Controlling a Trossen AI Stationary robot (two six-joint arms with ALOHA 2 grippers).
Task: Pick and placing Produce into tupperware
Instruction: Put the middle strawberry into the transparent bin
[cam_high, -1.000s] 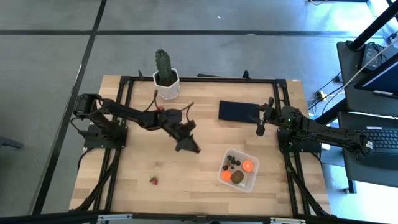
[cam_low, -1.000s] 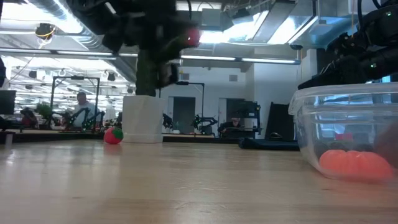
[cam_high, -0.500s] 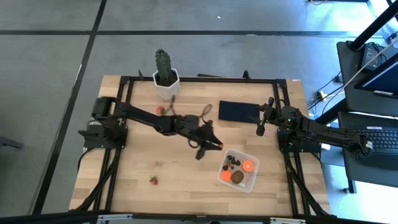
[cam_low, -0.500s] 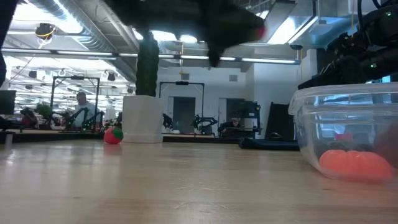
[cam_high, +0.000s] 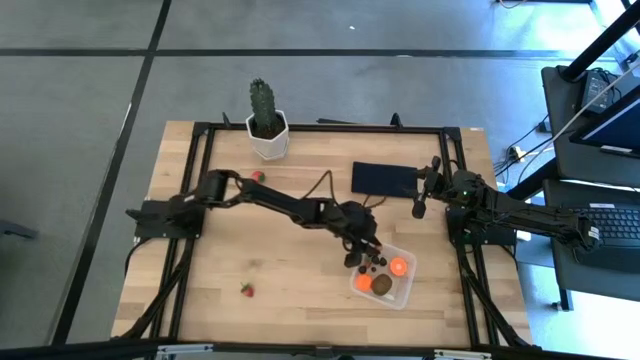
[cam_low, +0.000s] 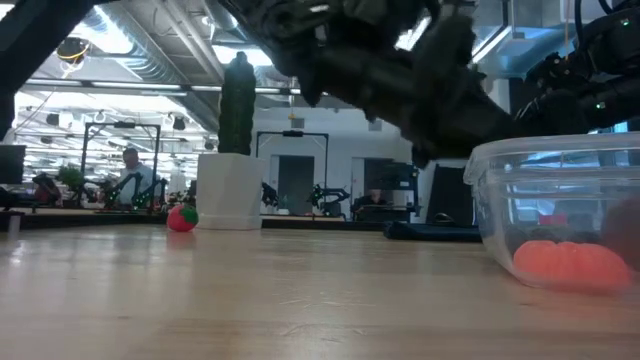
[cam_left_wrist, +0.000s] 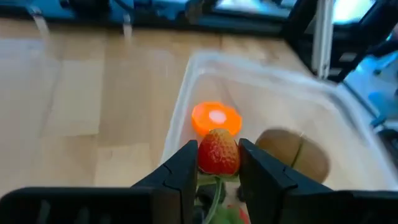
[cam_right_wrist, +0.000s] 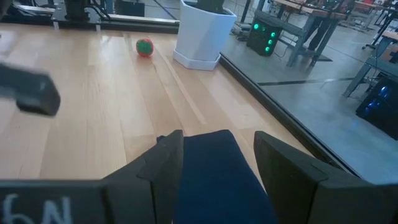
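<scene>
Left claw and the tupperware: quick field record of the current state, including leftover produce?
left claw: shut on a strawberry, at the tupperware's back left edge
tupperware: clear box, no lid, front right of table
in tupperware: two orange pieces, brown kiwi, dark berries
loose on table: strawberry front left; strawberry beside the cactus pot
right claw: open, holding nothing, over the black rectangle

Left claw (cam_left_wrist: 218, 163) outstretched, pinched shut; right claw (cam_right_wrist: 217, 155) parked, fingers apart.
</scene>
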